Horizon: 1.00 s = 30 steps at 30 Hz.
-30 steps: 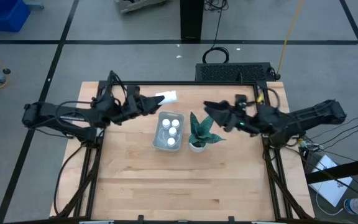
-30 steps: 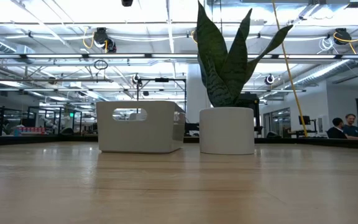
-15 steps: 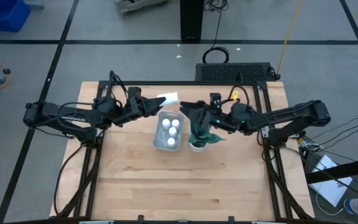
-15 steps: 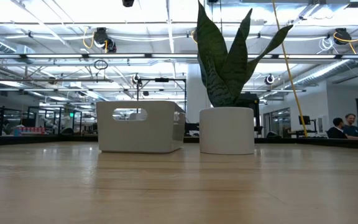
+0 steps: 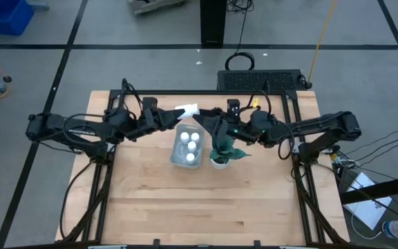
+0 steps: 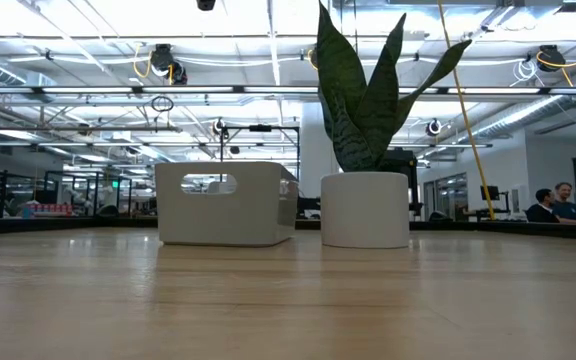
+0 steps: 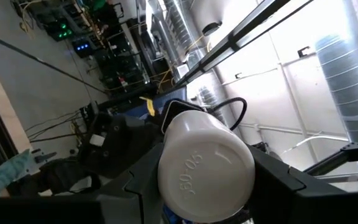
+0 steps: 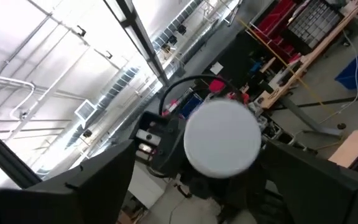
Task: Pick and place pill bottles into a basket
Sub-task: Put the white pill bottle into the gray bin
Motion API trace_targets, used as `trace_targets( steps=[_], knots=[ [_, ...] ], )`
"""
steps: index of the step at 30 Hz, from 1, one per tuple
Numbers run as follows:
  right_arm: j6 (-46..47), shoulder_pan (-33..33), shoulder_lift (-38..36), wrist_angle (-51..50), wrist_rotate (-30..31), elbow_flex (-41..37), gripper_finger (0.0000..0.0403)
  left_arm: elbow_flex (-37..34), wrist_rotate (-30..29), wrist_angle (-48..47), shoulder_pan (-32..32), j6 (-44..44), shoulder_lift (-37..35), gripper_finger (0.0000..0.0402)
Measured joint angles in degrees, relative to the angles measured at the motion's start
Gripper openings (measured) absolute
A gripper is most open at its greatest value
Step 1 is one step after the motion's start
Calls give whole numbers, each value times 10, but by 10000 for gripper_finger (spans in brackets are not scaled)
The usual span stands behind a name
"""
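1. Four pill bottles (image 5: 189, 144) stand with their white caps up inside the basket (image 5: 200, 132), which sits near the middle of the table (image 5: 206, 200), a little toward the far side; in the low view the basket (image 6: 226, 204) shows as a pale box.
2. One more bottle (image 5: 186, 109), the fifth, is pinched between the fingers of the left gripper (image 5: 175, 115), just past the middle of the basket's far edge; in the left wrist view this bottle (image 7: 205, 167) fills the gap between the two dark fingers (image 7: 126, 183).
3. Right gripper (image 5: 202, 119) reaches in from the right with its fingers spread wide, its tips just beside the held bottle; the right wrist view shows the round cap (image 8: 222, 137) between them, and I cannot tell if they touch it.
4. Just right of the basket stands a small white pot with a green plant (image 5: 222, 149).
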Motion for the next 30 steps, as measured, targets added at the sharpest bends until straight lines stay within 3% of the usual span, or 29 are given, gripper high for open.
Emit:
trace_targets(
  steps=[5, 10, 17, 24, 30],
  knots=[
    [-5, 8, 10, 15, 4, 0, 336, 0, -34, 44, -4, 18, 0, 177],
    [-71, 30, 20, 73, 90, 0, 325, 0, -58, 89, -3, 47, 0, 180],
    [-76, 26, 64, 115, 119, 12, 304, 0, -103, 93, -6, 60, 0, 177],
    [-101, 22, 135, 196, 107, 70, 284, 0, -110, 101, -7, 58, 0, 180],
    [-116, 21, 157, 188, 124, 106, 283, 0, -105, 138, -9, 79, 0, 177]
  ],
)
